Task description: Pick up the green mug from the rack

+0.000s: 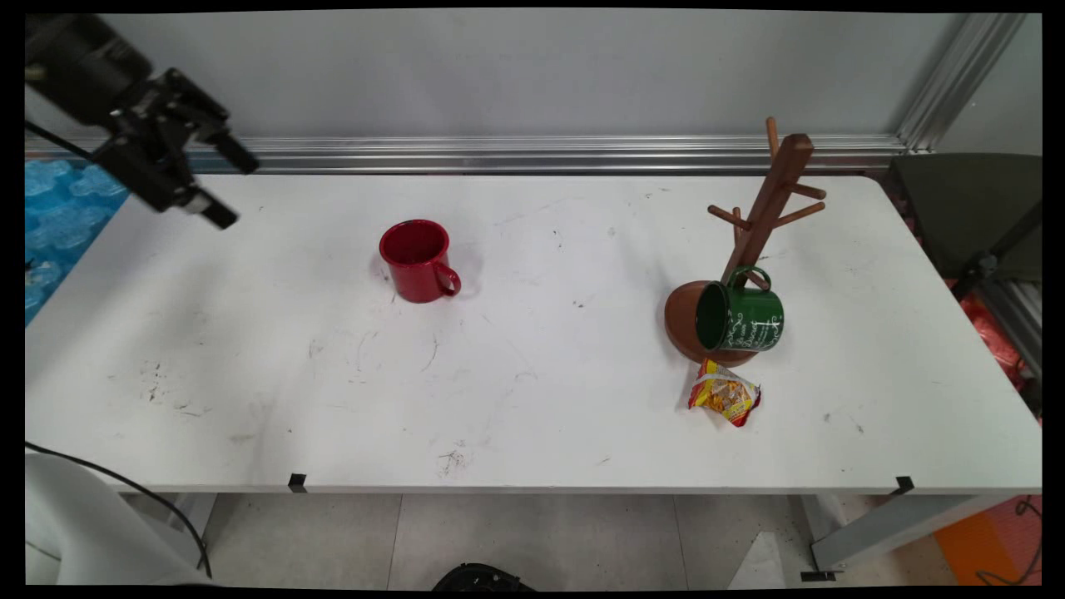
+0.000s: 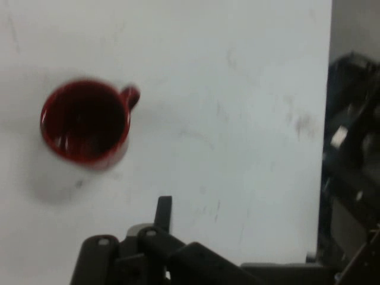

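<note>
Gripper: black two-finger gripper [image 1: 235, 186], raised at table's 10 o'clock, fingers spread, holding nothing.
Nearest: upright red enamel mug [image 1: 418, 260], well apart.
Writing: white script, unreadable, on green mug [image 1: 742, 317] hanging on brown wooden mug tree [image 1: 753, 241] at 3 o'clock.

White script runs across the green mug [image 1: 740, 317], well away from the gripper [image 1: 233, 187], too small to read
</note>
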